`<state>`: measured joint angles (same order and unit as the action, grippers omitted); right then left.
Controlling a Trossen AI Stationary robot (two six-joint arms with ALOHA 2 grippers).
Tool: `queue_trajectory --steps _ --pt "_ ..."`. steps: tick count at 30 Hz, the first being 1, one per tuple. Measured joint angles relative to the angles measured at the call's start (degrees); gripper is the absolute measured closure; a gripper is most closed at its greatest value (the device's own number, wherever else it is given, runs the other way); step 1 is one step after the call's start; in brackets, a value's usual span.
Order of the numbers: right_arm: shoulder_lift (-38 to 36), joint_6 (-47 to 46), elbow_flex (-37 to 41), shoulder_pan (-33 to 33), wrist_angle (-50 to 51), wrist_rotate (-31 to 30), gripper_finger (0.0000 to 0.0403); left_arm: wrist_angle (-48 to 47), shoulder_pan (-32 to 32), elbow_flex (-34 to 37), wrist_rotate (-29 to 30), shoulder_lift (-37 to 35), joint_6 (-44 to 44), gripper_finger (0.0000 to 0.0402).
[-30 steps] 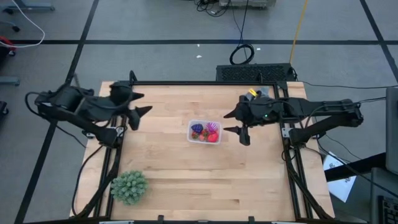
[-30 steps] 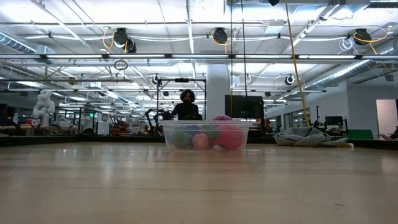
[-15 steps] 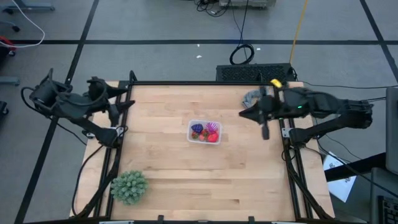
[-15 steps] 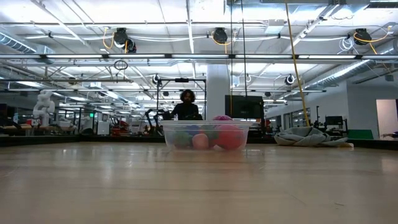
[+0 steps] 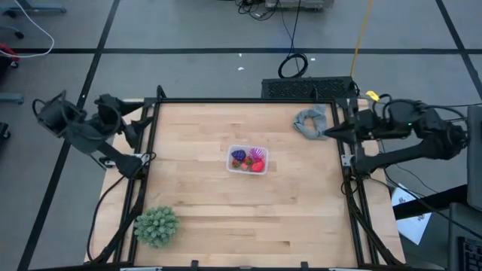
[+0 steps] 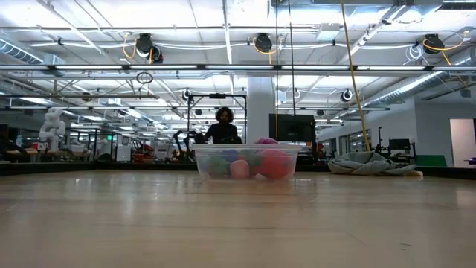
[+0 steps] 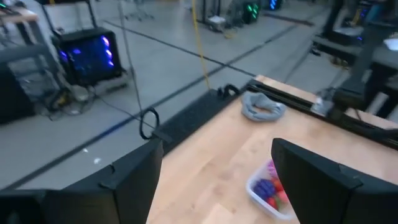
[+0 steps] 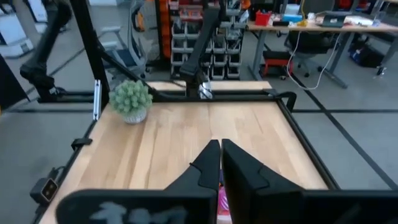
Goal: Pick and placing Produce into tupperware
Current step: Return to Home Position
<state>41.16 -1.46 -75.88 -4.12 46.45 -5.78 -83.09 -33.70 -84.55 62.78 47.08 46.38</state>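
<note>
The tupperware point(image 5: 248, 159), a small clear tub, stands on its base at the table's middle. Red, pink and purple produce point(image 5: 249, 159) lies inside it, also seen through the tub's wall point(image 6: 245, 161) in the low view. My left gripper point(image 5: 141, 124) hovers open over the table's left edge and is apart from the tub point(image 7: 266, 190). My right gripper point(image 5: 328, 134) is shut on nothing at the table's right edge, and its closed fingers point(image 8: 221, 163) point across the table.
A crumpled grey cloth point(image 5: 310, 122) lies at the far right corner, close to my right gripper. A green spiky potted plant sits at the near left corner. A person point(image 6: 223, 126) shows far off in the room behind the table.
Both arms have drawn back from the tub. My left gripper has gone toward the table's left edge and has stayed open. My right gripper has gone toward the right edge and has shut on nothing. The tub and the produce have not moved.
</note>
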Motion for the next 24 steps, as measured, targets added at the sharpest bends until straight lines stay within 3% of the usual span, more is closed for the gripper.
queue_trajectory --steps 5,12,17,24 --pt "-1.63 -0.65 0.0 0.0 -0.23 0.02 0.0394 0.17 -4.12 10.2 7.07 -7.69 5.88 0.0094" --pt "-1.34 -0.65 0.0 0.0 -0.19 0.03 0.0394 2.12 -8.71 22.3 9.2 -20.89 9.75 0.0094" --pt "-1.31 -0.75 0.02 0.0 0.64 0.04 0.0394 2.32 -9.17 25.86 8.74 -26.13 8.84 0.0094" --pt "-1.3 -0.85 0.02 0.0 0.62 0.04 0.0394 4.4 -9.17 26.07 5.79 -26.91 9.26 0.0094"
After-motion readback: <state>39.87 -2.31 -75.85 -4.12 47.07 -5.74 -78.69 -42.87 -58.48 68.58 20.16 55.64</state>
